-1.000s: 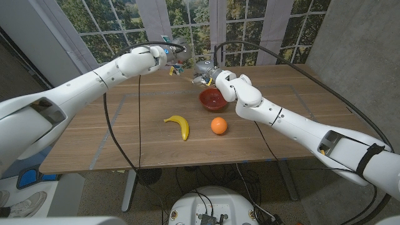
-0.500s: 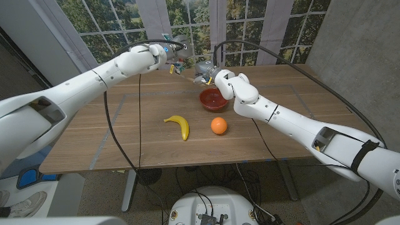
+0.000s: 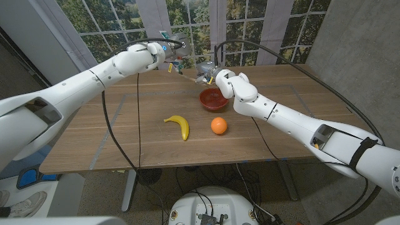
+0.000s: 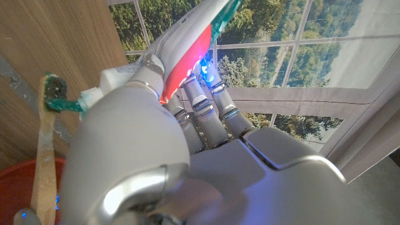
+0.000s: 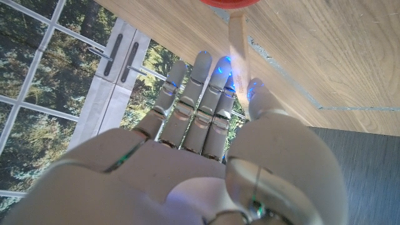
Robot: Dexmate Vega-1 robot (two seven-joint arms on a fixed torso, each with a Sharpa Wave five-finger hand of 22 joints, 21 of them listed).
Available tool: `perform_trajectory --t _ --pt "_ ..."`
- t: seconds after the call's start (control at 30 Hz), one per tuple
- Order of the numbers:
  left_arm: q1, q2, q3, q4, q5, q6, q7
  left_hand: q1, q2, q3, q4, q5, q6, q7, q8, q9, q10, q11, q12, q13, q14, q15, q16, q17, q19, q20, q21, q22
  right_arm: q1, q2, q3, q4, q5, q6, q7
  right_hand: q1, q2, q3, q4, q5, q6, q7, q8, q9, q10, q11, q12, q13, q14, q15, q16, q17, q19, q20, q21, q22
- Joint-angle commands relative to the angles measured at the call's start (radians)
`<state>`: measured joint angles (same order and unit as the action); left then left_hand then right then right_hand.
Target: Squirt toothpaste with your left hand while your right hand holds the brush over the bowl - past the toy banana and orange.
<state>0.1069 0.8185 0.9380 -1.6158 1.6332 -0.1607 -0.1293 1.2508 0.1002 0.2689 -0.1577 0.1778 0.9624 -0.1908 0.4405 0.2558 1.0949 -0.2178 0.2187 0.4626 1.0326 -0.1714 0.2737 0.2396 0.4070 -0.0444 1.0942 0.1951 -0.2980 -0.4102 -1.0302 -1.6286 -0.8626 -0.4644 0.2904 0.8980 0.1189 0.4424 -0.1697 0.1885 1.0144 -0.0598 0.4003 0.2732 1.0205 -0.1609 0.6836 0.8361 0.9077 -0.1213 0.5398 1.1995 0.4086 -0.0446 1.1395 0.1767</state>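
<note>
My left hand (image 3: 164,54) grips a white, red and green toothpaste tube (image 4: 190,47) above the table's far side. Its white nozzle (image 4: 94,97) touches the head of a wooden toothbrush (image 4: 45,150), which carries a green blob of paste. My right hand (image 3: 211,75) holds the brush by its handle (image 5: 237,39), just behind the red bowl (image 3: 212,99). In the head view the brush head (image 3: 179,69) sits left of and beyond the bowl. A toy banana (image 3: 179,125) and an orange (image 3: 218,125) lie nearer to me on the table.
The wooden table (image 3: 125,125) has grey tape lines on its left part. Black cables hang from both arms, one (image 3: 139,119) crossing in front of the table's left half. Windows stand right behind the far edge.
My right hand has dipped slightly and brought the brush closer to the tube. My left hand has stayed almost in place. Banana, orange and bowl have not moved.
</note>
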Motion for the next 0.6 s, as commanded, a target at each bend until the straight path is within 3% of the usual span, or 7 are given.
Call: perform_trajectory --t 0.03,0.43,0.6 --pt "0.001 -0.009 0.001 0.012 0.001 -0.005 0.005 0.041 0.04 -0.001 -0.004 0.008 -0.001 0.0 0.005 0.003 0.005 -0.002 -0.002 0.0 0.01 -0.074 0.002 0.003 -0.01 -0.129 0.018 0.001 -0.021 -0.036 0.014 -0.061 0.005 0.009 -0.031 0.019 0.022 0.062 0.023 0.005 0.022 -0.012 0.006 0.003 0.038 -0.037 -0.005 0.003 0.008 -0.096 0.0 0.003 -0.004 -0.082 0.006 0.003" --pt "-0.009 -0.02 0.015 0.04 0.01 0.005 0.033 0.04 0.037 0.0 -0.005 0.007 -0.004 0.001 0.004 0.002 0.005 -0.002 -0.004 0.0 0.01 -0.074 0.0 0.003 -0.028 -0.126 0.05 -0.004 -0.058 -0.081 0.046 -0.141 0.017 0.109 -0.079 0.019 0.023 0.063 0.024 0.005 0.027 -0.013 0.007 0.004 0.039 -0.037 -0.005 0.007 0.009 -0.096 -0.001 0.003 -0.003 -0.083 0.008 0.003" --pt "-0.013 -0.023 0.02 0.048 0.0 0.001 0.04 0.04 0.035 0.001 -0.006 0.005 -0.001 0.001 0.005 0.002 0.002 -0.002 -0.008 -0.006 0.009 -0.073 0.0 0.003 -0.035 -0.126 0.061 -0.005 -0.066 -0.072 0.058 -0.138 -0.002 0.102 -0.084 0.018 0.022 0.062 0.025 0.005 0.028 -0.012 0.006 0.003 0.037 -0.038 -0.005 0.01 0.009 -0.095 -0.001 0.003 -0.003 -0.084 0.009 0.003"
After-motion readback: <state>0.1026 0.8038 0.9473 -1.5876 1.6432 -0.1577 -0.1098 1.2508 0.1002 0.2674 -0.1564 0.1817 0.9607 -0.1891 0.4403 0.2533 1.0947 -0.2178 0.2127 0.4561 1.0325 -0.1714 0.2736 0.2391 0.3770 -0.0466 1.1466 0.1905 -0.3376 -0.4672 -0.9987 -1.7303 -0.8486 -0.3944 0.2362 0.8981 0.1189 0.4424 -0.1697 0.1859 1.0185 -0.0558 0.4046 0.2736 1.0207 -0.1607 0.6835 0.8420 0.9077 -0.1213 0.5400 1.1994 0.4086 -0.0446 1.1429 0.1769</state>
